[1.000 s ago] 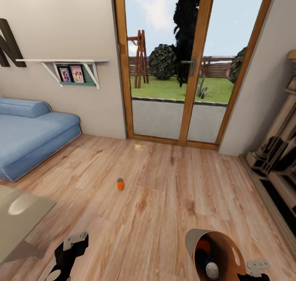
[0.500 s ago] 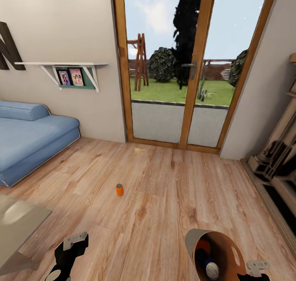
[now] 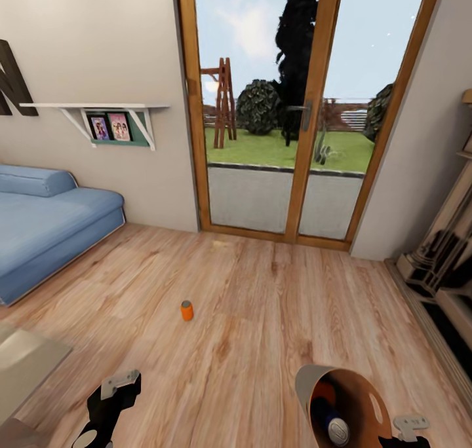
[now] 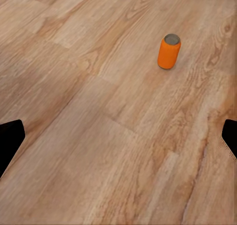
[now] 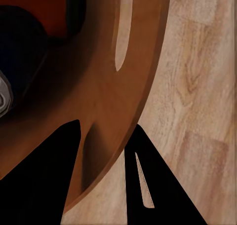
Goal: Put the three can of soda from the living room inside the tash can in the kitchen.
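One orange can of soda [image 3: 187, 310] stands upright on the wood floor of the living room, ahead of my left gripper [image 3: 119, 384]. The left wrist view has this can [image 4: 169, 51] well beyond the gripper [image 4: 118, 138], whose dark fingertips [image 4: 10, 141] sit far apart, open and empty. My right gripper [image 5: 106, 178] is shut on the rim of the copper-brown tash can [image 3: 357, 395], one finger inside and one outside the wall [image 5: 108, 87]. Inside the bin lie an orange can [image 3: 324, 390] and a dark blue can [image 3: 333, 427].
A blue sofa [image 3: 46, 232] runs along the left wall. The corner of a glass-topped low table [image 3: 23, 363] shows at the lower left. Wood-framed glass doors [image 3: 295, 107] stand straight ahead. A pale stepped column base [image 3: 446, 258] lines the right side.
The whole head view has shifted: the camera moved forward, so the floor can sits lower in the picture and the table has slid toward the left edge. Both grippers hold as before.
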Motion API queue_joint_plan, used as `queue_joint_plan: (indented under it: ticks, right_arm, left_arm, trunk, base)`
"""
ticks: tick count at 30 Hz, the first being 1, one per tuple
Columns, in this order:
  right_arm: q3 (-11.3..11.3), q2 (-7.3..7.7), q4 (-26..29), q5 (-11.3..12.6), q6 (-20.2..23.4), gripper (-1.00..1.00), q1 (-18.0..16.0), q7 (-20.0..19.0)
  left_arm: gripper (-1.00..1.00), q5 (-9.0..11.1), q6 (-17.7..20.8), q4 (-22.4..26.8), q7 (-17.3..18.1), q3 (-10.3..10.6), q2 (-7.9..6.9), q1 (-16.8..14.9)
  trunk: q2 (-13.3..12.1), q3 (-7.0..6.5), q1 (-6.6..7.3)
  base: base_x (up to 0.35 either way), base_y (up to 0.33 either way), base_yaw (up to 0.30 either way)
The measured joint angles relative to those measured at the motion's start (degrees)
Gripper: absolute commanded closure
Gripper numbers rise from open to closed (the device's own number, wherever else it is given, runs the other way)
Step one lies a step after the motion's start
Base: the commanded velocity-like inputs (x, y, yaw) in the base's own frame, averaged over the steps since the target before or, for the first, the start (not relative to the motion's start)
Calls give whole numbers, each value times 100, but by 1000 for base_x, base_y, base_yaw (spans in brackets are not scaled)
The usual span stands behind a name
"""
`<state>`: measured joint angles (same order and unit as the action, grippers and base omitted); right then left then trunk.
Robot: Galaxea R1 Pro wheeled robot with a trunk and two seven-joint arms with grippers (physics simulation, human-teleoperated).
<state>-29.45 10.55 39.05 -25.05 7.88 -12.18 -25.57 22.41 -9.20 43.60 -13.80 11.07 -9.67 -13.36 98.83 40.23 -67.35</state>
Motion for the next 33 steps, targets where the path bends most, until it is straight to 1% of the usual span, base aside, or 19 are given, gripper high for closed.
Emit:
queue_joint_plan:
  ticks: [17, 26, 33]
  right_arm:
    - [-15, 36, 0, -8, -17, 100, 0, 0]
    - [-14, 24, -6, -4, -17, 100, 1, -1]
    - [-22, 44, -4, 8, -12, 100, 0, 1]
  left_arm:
    - [-100, 0, 3, 1, 0, -29, 0, 0]
    - [-100, 0, 6, 10, -10, -47, -4, 0]
    - [-100, 7, 53, 30, 7, -61, -8, 0]
  trunk:
    - [0, -146, 0]
    - [0, -223, 0]
    - [0, -283, 0]
  base:
    - [176, -70, 0]
    - [93, -3, 0]
    - [104, 0, 0]
